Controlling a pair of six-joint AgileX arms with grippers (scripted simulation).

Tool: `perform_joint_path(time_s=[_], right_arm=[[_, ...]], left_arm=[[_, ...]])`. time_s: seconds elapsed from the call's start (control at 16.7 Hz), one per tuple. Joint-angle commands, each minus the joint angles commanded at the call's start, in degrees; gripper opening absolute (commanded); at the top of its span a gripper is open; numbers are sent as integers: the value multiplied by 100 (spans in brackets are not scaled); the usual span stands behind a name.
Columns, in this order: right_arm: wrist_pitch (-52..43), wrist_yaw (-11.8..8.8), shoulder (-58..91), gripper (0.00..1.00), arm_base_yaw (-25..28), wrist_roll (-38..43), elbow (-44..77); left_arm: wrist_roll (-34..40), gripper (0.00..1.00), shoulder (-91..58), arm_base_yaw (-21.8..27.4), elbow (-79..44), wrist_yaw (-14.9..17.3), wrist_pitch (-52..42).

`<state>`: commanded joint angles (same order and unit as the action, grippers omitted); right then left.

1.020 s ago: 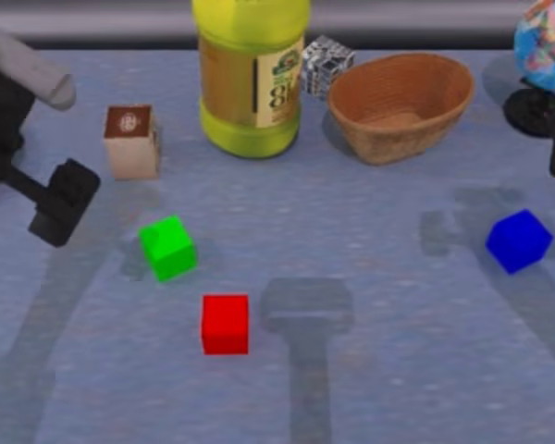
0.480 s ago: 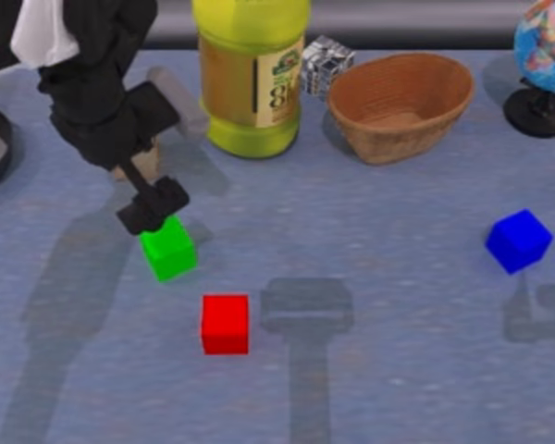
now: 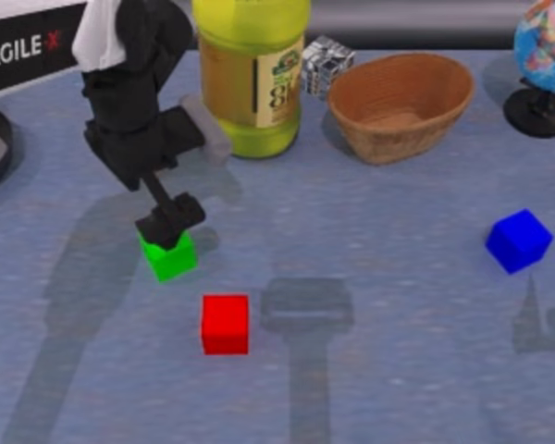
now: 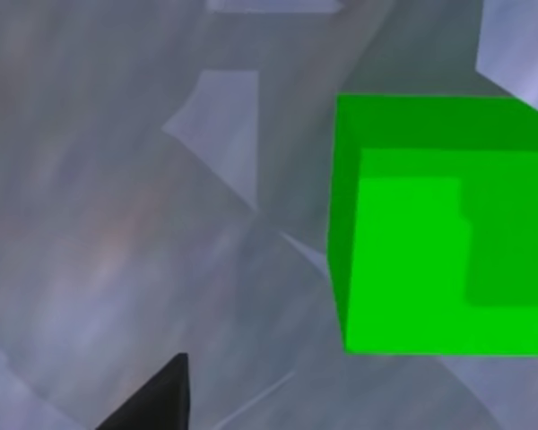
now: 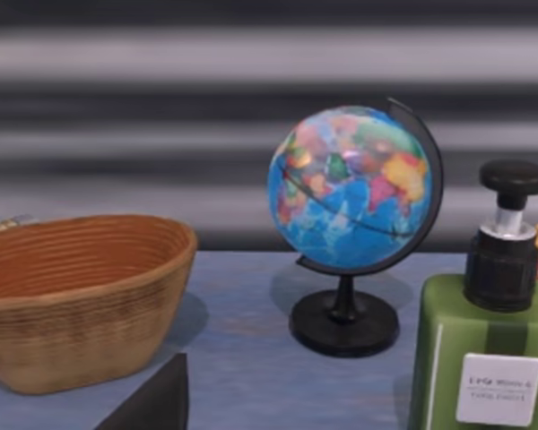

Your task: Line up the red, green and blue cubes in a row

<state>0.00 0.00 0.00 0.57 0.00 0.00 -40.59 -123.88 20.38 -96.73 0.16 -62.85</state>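
— What's on the table from where you sit?

— Three task cubes, one of each colour. The green cube (image 3: 169, 256) is at the left, the red cube (image 3: 225, 324) just nearer and to its right, apart from it. The blue cube (image 3: 518, 240) sits alone well over at the right. So no row yet.

— And your arms?

— My left gripper (image 3: 170, 222) is right above the green cube's far edge, hanging from the arm that reaches in from the far left. In the left wrist view the green cube (image 4: 444, 224) takes up only the right part of the frame, beside one dark fingertip (image 4: 157, 399); I cannot tell whether the fingers are spread or closed, or whether they touch the cube. My right arm is out of the top view; its wrist camera only shows a fingertip (image 5: 157, 403).

— Anything else around?

— One yellow bottle (image 3: 252, 69), one wicker basket (image 3: 402, 102), one silvery checkered cube (image 3: 326, 63), one globe (image 3: 546, 55), all along the far side. The right wrist view adds one green pump bottle (image 5: 484, 349).
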Motion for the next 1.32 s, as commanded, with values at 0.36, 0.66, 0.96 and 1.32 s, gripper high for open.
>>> perform_joint_path(time_s=[0.36,0.66,0.96,1.32], right_arm=[[0,0,0,100,0,0,0],[0,0,0,100,0,0,0],[0,0,0,100,0,0,0],[0,0,0,100,0,0,0]], left_arm=[[-13,100,-112,-15,90,1,199],[-15,100,-481,-8,626,5,1106],[-15,100,-648,-7,859,6,1507],[-15,70,-648,-7,859,6,1507]])
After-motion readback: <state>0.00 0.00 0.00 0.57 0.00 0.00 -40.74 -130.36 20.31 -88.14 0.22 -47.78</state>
